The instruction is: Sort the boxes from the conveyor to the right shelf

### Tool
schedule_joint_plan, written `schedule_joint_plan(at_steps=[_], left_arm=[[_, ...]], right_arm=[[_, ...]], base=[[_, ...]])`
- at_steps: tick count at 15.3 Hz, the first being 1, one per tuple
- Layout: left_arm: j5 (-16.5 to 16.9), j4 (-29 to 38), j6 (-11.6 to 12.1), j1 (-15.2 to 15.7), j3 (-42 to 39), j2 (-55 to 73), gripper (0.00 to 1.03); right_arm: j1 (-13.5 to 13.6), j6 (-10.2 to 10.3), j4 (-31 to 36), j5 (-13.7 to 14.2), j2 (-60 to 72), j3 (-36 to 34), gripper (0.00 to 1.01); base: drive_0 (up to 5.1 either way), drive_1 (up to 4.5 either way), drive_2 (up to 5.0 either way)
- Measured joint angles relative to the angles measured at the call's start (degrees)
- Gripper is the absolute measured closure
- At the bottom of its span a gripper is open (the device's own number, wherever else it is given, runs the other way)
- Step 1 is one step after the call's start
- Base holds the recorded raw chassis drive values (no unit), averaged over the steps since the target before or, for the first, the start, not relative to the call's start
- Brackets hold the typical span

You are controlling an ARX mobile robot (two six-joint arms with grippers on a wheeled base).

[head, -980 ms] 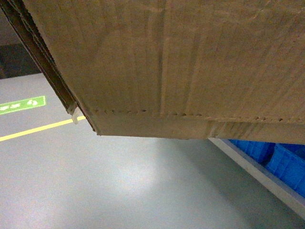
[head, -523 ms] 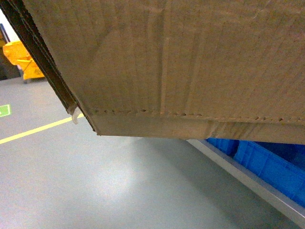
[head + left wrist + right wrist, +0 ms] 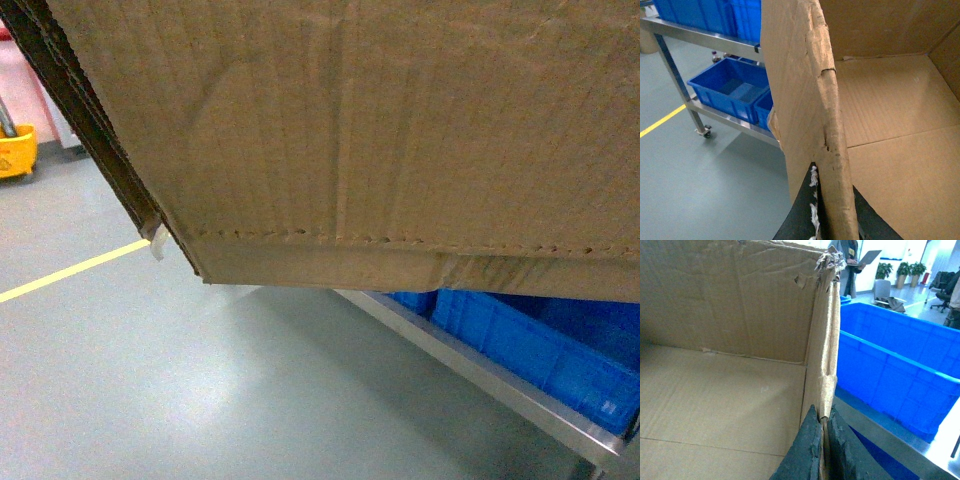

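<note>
left claw (image 3: 832, 220): clamping the carton's (image 3: 400, 130) left wall, pads either side of the ragged top edge.
carton: hanging off the floor between both arms, filling the head view, empty inside.
right claw (image 3: 822, 450): pinching the right wall, jaws closed on the cardboard.
rack (image 3: 500, 375): steel rail coming in low right, blue bins (image 3: 540, 335) sitting on it.
step: carrying toward the shelf, judging by the lift.
next: needing a tier free of bins; lining up before lowering.
</note>
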Motion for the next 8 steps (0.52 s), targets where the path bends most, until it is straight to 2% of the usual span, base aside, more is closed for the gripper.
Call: schedule_joint_plan(at_steps=[8], left_arm=[[0.0, 0.02, 0.0, 0.0, 0.0, 0.0, 1.0]], right_arm=[[0.0, 0.0, 0.0, 0.0, 0.0, 0.0, 0.99]], base=[[-1.6, -1.62, -1.6]])
